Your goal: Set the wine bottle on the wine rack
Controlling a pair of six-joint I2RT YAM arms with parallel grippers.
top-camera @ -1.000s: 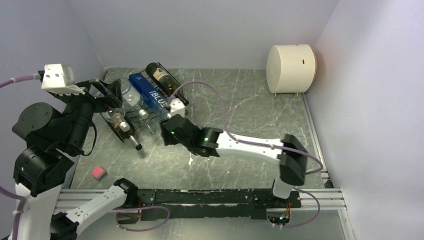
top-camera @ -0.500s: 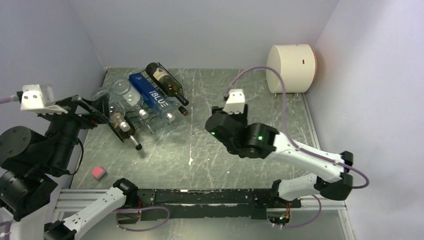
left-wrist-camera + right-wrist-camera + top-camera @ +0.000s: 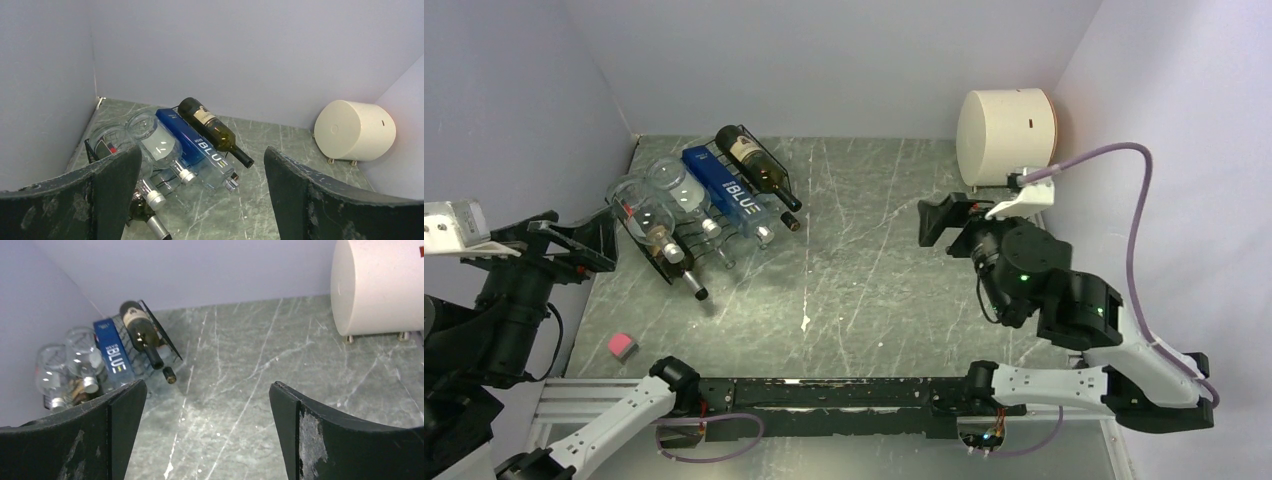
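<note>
Evidently settled, the dark wine bottle (image 3: 759, 170) lay on its side atop the wine rack (image 3: 167, 338), neck sloping down beside a blue bottle (image 3: 724, 190), likely cradled against rolling; the left gripper (image 3: 202, 150) and right gripper (image 3: 207, 385) hung well clear, both spread wide, holding nothing.

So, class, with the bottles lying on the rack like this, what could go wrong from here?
The dark wine bottle lies at the outermost right edge of the wine rack, neck pointing forward, so it may roll or slide off. Several bottle necks stick out past the front, where a passing arm could knock them.
</note>
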